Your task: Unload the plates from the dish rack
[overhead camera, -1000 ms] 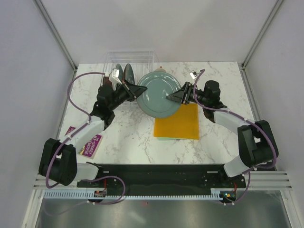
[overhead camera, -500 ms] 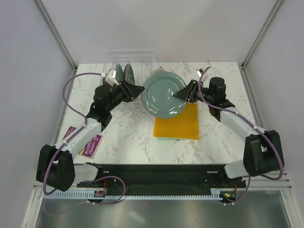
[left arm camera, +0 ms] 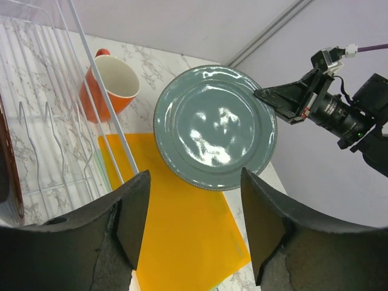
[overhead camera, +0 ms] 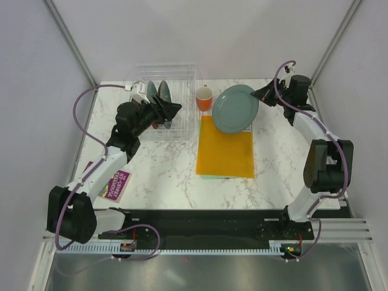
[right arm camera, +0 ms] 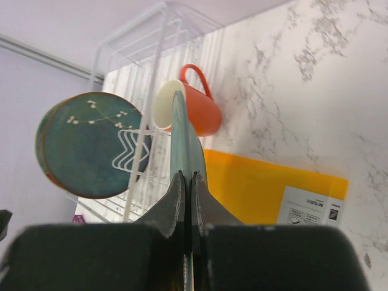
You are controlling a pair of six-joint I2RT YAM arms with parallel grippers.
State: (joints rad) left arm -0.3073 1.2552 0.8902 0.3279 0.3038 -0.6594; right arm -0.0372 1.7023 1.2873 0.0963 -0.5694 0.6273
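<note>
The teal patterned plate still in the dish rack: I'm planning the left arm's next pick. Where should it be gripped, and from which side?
Probably its upper rim, coming down from above with a finger on each face. The teal patterned plate stands on edge in the dish rack, whose clear walls and dividers hem in its sides. The open left gripper is close by.

We count one plate (overhead camera: 235, 108) in the right pincer (overhead camera: 258, 96), at least two plates (overhead camera: 163, 94) in the one dish rack (overhead camera: 182, 73) by the left pincer (overhead camera: 171, 108), one cup (overhead camera: 204, 97) and one folder (overhead camera: 224, 151).
</note>
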